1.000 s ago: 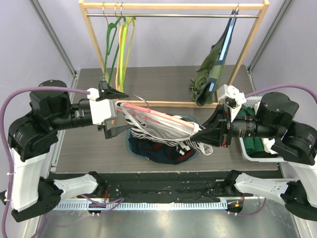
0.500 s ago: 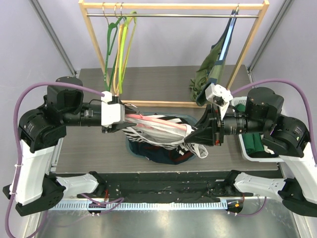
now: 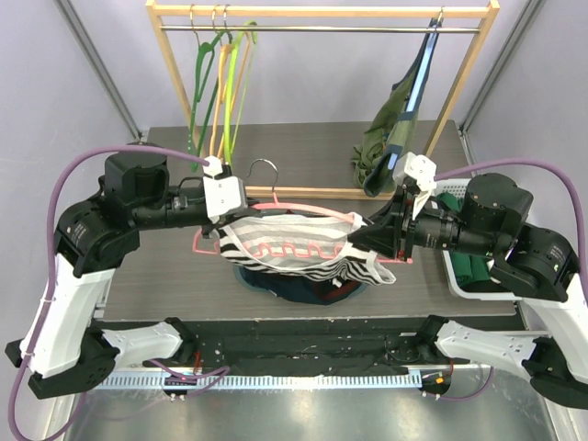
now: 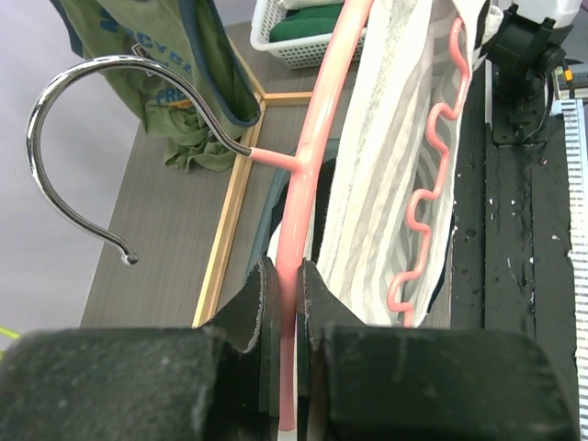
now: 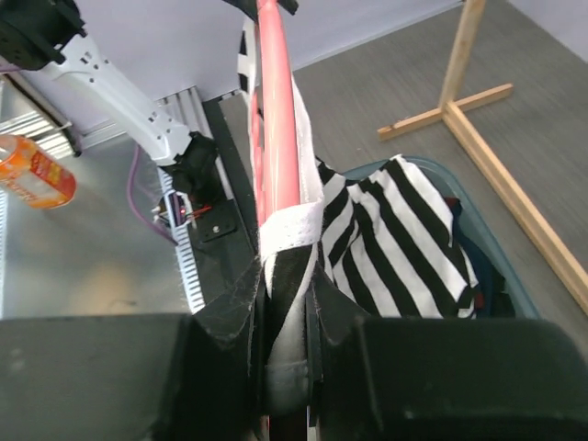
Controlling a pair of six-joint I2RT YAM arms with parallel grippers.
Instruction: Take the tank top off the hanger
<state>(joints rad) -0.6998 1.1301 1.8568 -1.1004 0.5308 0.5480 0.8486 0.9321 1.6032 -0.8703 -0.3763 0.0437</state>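
A black-and-white striped tank top hangs on a pink hanger held in the air between the two arms, its chrome hook pointing toward the rack. My left gripper is shut on the hanger's left shoulder bar; in the left wrist view the jaws pinch the pink bar, with the tank top draped to its right. My right gripper is shut on the tank top's strap at the hanger's right end. In the right wrist view, white-edged fabric fills the jaws below the hanger.
A wooden clothes rack stands at the back with green and yellow hangers and a green garment. Under the hanger, a dark bin of clothes sits on the table. At the right stands a white basket.
My left gripper moved in from the left and shut on the hanger's left shoulder. The hanger has turned so its hook faces the rack, and the tank top now spreads wider.
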